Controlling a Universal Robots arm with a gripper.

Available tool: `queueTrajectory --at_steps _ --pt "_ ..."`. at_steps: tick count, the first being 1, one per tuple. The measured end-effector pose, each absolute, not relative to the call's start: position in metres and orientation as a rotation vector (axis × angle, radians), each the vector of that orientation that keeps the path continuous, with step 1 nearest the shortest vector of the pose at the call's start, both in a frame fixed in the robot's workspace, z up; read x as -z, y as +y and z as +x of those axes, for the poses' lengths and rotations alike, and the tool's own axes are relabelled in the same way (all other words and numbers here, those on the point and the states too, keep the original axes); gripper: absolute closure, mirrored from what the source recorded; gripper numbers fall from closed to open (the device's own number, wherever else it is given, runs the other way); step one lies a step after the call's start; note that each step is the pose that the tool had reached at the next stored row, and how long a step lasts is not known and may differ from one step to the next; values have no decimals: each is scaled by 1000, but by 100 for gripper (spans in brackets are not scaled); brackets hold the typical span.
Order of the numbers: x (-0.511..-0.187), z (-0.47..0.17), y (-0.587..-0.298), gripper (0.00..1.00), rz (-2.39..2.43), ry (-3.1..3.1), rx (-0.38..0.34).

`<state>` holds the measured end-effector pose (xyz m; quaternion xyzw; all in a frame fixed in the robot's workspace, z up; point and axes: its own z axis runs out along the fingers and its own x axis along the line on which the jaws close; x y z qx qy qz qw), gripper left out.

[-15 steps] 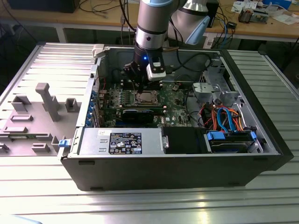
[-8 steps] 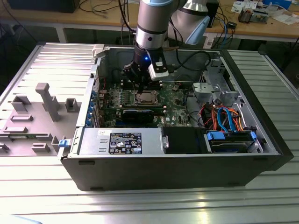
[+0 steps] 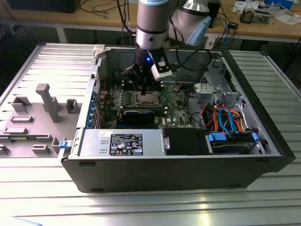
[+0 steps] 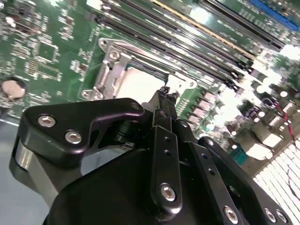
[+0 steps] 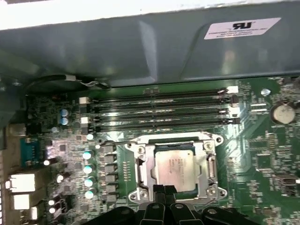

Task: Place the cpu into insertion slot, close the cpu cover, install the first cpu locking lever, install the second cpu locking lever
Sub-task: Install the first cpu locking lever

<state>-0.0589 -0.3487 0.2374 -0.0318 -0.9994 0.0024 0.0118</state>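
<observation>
The jaws were drawn together, fingertip against fingertip, with nothing visibly held between them. The gripper point(image 5: 159, 190) hung directly over the near edge of the insertion slot point(image 5: 174, 166), its closed tip point(image 4: 164, 91) at or just above the socket rim; whether it touched the metal could not be told.

The cpu point(image 5: 174, 164) lay seated in the slot just beyond the jaws, its dull silver top level and square to the socket. The cpu cover point(image 5: 206, 161) appeared folded down around the chip, framing it on all sides. The locking levers could not be made out with certainty.

The memory slots point(image 5: 159, 112) ran in parallel further out from the jaws, past the socket. In the exterior view the arm point(image 3: 150, 28) reached down into the open computer case point(image 3: 178, 165), which sat on the counter point(image 3: 141, 207).

Judgement: the chip is light, rigid and fragile, best held by its edges. The cover is thin, stiff sheet metal, best pressed on its frame, never on the chip.
</observation>
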Motion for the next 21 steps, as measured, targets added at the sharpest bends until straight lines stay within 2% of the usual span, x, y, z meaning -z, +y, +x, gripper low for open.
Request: queueTrajectory --at_steps 9,21 --pt "-243 -64 -347 89 -100 -3148 -22" --pt "-244 -96 -331 89 -100 -3155 -22"
